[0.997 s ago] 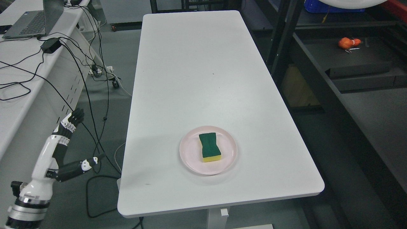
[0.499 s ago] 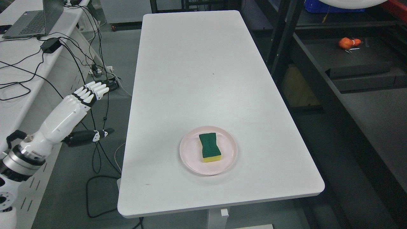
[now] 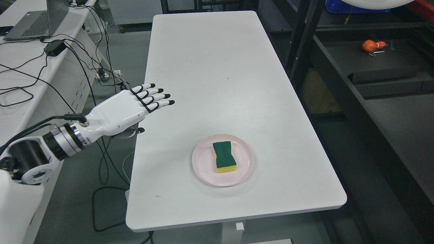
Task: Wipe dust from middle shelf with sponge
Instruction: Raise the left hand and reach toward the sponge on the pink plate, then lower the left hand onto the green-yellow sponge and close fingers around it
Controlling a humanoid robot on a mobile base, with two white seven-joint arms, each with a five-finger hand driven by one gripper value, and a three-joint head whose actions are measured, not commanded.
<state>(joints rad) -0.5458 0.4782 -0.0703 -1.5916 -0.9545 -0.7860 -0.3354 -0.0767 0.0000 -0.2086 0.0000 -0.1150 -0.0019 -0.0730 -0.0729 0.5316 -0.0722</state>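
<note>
A green-topped yellow sponge [image 3: 223, 157] lies on a pink plate [image 3: 203, 166] near the front of the white table [image 3: 210, 67]. My left hand [image 3: 149, 103] hovers over the table's left edge, up and to the left of the plate, with its fingers stretched out flat and holding nothing. Its white forearm comes in from the lower left. No right arm shows. A dark metal shelf rack [image 3: 373, 78] stands to the right of the table.
On the rack lies an orange object [image 3: 371, 45]. A desk [image 3: 20, 78] at the left carries a laptop [image 3: 30, 23], a power brick and many trailing cables that hang down to the floor between desk and table.
My left arm has swung in from beside the desk and reached right, so the hand now lies over the table's left edge. Sponge and plate have not moved.
</note>
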